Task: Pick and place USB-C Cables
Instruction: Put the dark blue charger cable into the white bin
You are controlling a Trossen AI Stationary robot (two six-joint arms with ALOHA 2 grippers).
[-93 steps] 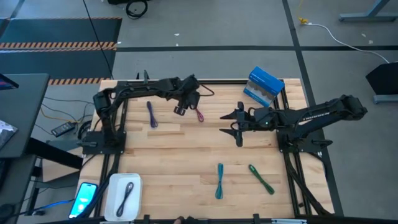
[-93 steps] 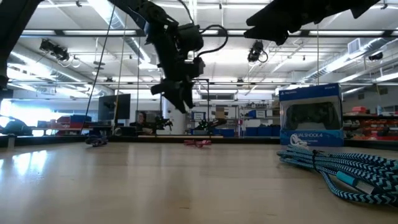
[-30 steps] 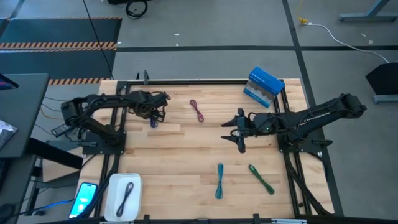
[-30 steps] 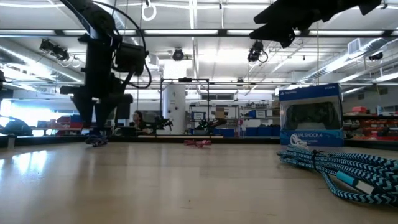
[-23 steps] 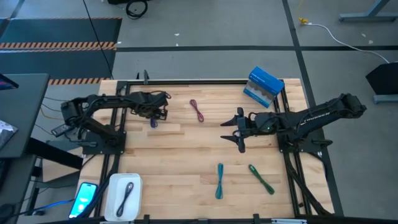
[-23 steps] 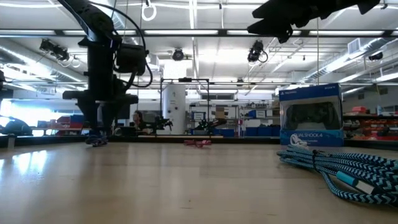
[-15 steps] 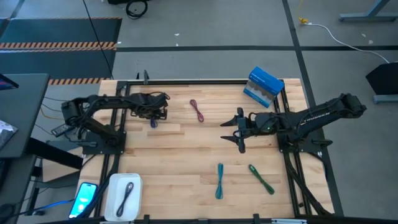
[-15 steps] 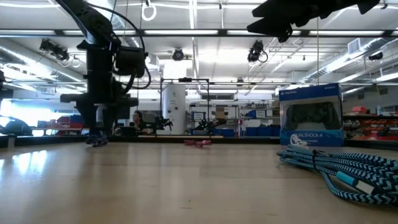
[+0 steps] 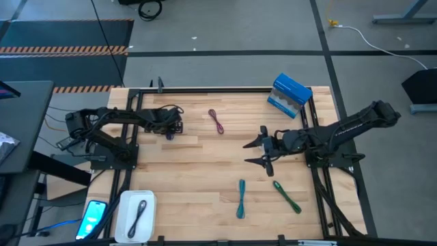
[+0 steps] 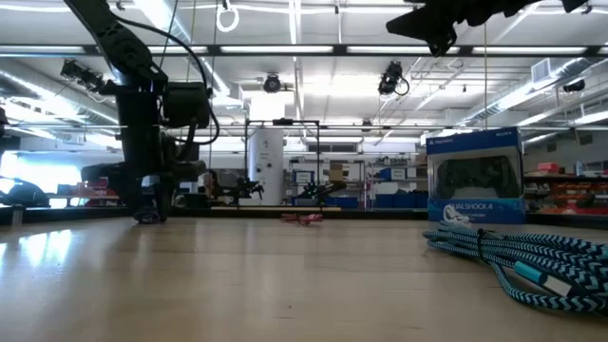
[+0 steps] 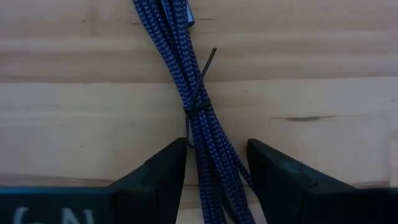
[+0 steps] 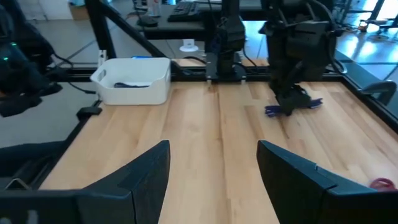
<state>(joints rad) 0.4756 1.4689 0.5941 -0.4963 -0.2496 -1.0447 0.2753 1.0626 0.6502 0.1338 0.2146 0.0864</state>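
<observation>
A purple USB-C cable bundle (image 11: 180, 68), tied at its middle with a thin dark tie, lies flat on the wooden table at the far left. My left gripper (image 11: 214, 152) points down over it, open, one finger on either side of the bundle just below the tie. In the low view its fingers (image 10: 142, 204) reach almost to the table. Whether they touch the cord I cannot tell. My right gripper (image 9: 263, 152) hangs open and holds nothing above the table's middle right. A maroon cable (image 9: 218, 121), a teal cable (image 9: 241, 198) and a green cable (image 9: 287, 196) lie loose on the table.
A white tray (image 9: 135, 215) with a dark cord in it stands at the near left, beside a phone (image 9: 92, 217). A blue-and-white box (image 9: 290, 96) stands at the far right. The wood between the cables is bare.
My left gripper has sunk toward the purple cable and rolled about its own axis, its fingers staying apart. My right gripper has drifted a little toward the table's near edge. No cable has moved.
</observation>
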